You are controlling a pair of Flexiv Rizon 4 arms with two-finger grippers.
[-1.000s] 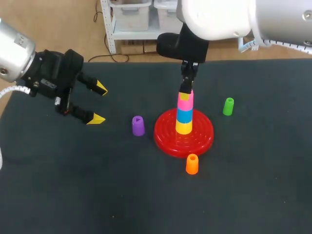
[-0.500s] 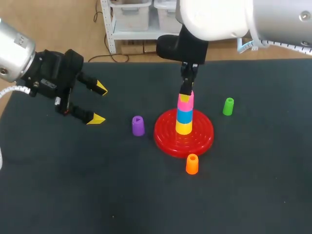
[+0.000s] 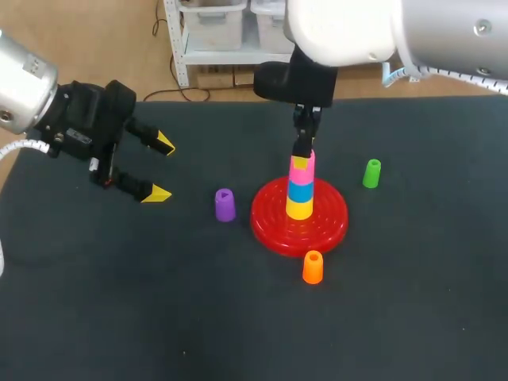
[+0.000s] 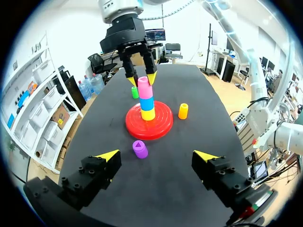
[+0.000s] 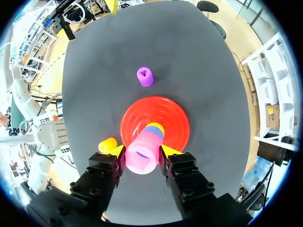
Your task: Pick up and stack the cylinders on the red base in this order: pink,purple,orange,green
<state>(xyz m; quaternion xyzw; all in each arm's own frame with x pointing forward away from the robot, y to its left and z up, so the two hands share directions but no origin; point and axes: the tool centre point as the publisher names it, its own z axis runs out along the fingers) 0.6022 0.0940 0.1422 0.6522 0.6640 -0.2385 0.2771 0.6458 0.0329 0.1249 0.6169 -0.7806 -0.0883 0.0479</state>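
Since one second ago only the right arm is displaced, a little downward; the pink cylinder [image 3: 301, 165] is found at the same place, and the left arm is not moved.

The pink cylinder is seated upright on top of a stack, on a blue cylinder [image 3: 300, 189], which is itself carried by a yellow cylinder [image 3: 299, 208]. The stack is placed at the middle of the red base [image 3: 333, 218].

The right gripper [image 3: 302, 151] is held directly above the stack, pointing down, with its yellow tips at the two sides of the pink cylinder's upper end. In the left wrist view a thin gap is seen at one tip (in the right wrist view the cylinder fills nearly all the space between the fingers), but the gripper is judged as closed on it.

The purple cylinder [image 3: 225, 204] is stood on the table [image 3: 119, 302] just beside the base, on its left side. The orange cylinder [image 3: 313, 267] is stood near the front rim of the base, and the green cylinder [image 3: 371, 173] near its right rim, farther back.

The left gripper [image 3: 161, 168] is held over the left part of the table, well apart from the base, with its fingers spread wide and nothing between them.
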